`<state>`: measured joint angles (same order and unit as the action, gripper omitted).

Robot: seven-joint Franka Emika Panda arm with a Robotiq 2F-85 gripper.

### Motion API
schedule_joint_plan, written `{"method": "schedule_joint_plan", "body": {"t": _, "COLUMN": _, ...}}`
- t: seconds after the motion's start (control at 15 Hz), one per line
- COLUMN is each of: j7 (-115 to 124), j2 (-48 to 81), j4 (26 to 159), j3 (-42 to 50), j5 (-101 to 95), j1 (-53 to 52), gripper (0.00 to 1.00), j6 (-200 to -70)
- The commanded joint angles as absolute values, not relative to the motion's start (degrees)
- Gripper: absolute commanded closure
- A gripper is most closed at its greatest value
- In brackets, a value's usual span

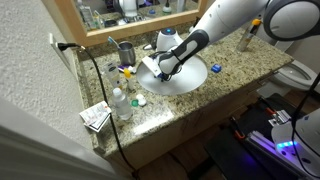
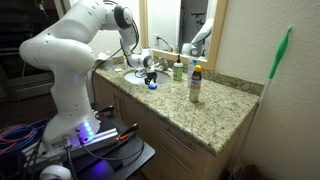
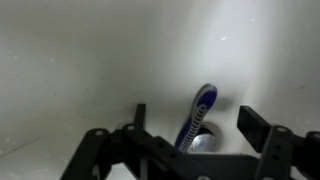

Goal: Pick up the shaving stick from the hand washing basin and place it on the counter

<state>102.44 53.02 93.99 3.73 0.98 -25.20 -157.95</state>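
In the wrist view a blue and grey shaving stick (image 3: 197,113) lies in the white basin (image 3: 90,60), its lower end over the metal drain (image 3: 204,140). My gripper (image 3: 195,120) is open, its two fingers on either side of the shaving stick and not touching it. In both exterior views the gripper (image 1: 163,70) (image 2: 143,66) reaches down into the basin (image 1: 190,78). The shaving stick is hidden in the exterior views.
A granite counter (image 1: 235,62) (image 2: 215,105) surrounds the basin. A clear bottle (image 1: 120,103), a small blue object (image 1: 128,71) and a cup with items (image 1: 126,50) stand beside the basin. Bottles (image 2: 195,84) stand on the counter. A black cable (image 1: 100,95) hangs nearby.
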Motion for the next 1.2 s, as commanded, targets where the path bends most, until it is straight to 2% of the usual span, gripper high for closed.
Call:
{"method": "schedule_joint_plan", "body": {"t": 0.0, "j7": 103.72, "j2": 53.39, "j4": 94.08, "j3": 3.42, "j5": 2.94, "j1": -25.17, "gripper": 0.00, "j6": -160.12}}
{"method": "schedule_joint_plan", "body": {"t": 0.53, "j7": 104.54, "j2": 53.05, "j4": 93.98, "j3": 3.70, "j5": 3.51, "j1": -25.38, "gripper": 0.00, "j6": -159.53}}
{"method": "schedule_joint_plan", "body": {"t": 0.67, "j7": 102.22, "j2": 53.19, "j4": 93.73, "j3": -0.28, "j5": 5.49, "j1": -22.49, "gripper": 0.00, "j6": -159.81}}
{"method": "schedule_joint_plan", "body": {"t": 0.73, "j7": 104.28, "j2": 53.05, "j4": 93.98, "j3": 2.94, "j5": 4.23, "j1": -25.00, "gripper": 0.00, "j6": -159.45}}
{"method": "schedule_joint_plan", "body": {"t": 1.13, "j7": 103.56, "j2": 53.06, "j4": 93.95, "j3": 1.19, "j5": 5.19, "j1": -23.92, "gripper": 0.00, "j6": -159.45}}
